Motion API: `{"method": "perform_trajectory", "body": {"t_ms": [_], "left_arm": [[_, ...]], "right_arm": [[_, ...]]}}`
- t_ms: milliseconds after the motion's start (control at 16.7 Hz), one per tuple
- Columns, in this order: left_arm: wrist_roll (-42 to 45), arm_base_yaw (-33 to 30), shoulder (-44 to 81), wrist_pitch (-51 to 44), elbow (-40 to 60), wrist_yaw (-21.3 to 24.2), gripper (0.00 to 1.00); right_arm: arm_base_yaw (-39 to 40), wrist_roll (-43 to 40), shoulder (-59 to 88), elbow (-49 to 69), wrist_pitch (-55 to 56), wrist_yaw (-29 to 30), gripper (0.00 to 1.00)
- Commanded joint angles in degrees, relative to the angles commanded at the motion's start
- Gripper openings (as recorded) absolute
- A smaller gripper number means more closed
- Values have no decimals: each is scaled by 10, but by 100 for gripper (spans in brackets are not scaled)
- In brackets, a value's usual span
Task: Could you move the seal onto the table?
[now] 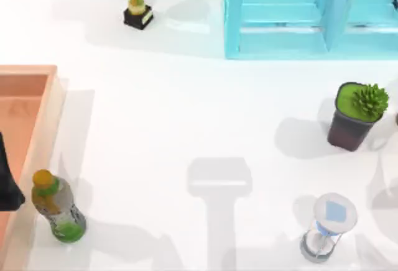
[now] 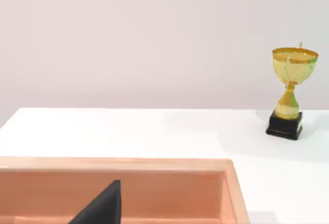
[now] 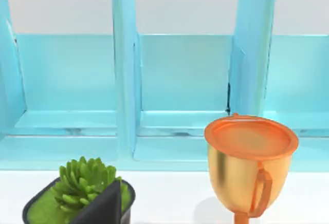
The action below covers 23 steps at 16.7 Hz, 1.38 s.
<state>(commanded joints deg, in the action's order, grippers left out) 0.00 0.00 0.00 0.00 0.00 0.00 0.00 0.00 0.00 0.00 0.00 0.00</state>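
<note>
- Left gripper (image 1: pixel 7 184), over the wooden tray (image 1: pixel 28 75) at the table's (image 1: pixel 186 128) left edge; whether its fingers are parted cannot be told.
- The seal's place cannot be told.
- Just beside it: a green drink bottle (image 1: pixel 57 207).
- Farther off: gold trophy (image 2: pixel 288 93).
- Well apart: potted succulent (image 1: pixel 357 114), hourglass (image 1: pixel 328 226), blue shelf (image 1: pixel 311 13).

Bright, even light is flooding the plain white table (image 1: pixel 186 115), and nothing is glaring. Soft grey shadows are falling leftward from the dark-potted green succulent (image 1: pixel 356 116) and the blue-capped glass hourglass (image 1: pixel 327 226). Edges are looking slightly soft throughout, without visible distortion at the corners.
</note>
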Motion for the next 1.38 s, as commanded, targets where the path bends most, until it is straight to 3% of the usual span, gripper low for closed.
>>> {"method": "perform_trajectory", "body": {"t_ms": [240, 480, 1080, 1380], "left_arm": [[6, 6, 19, -18, 19, -1, 100], [35, 35, 128, -112, 121, -3, 100], [144, 137, 672, -495, 499, -1, 100], [187, 176, 857, -636, 650, -1, 100]], "right_arm": [[0, 0, 0, 0, 0, 0, 100], [0, 0, 0, 0, 0, 0, 100], [0, 0, 0, 0, 0, 0, 100], [0, 0, 0, 0, 0, 0, 100]]}}
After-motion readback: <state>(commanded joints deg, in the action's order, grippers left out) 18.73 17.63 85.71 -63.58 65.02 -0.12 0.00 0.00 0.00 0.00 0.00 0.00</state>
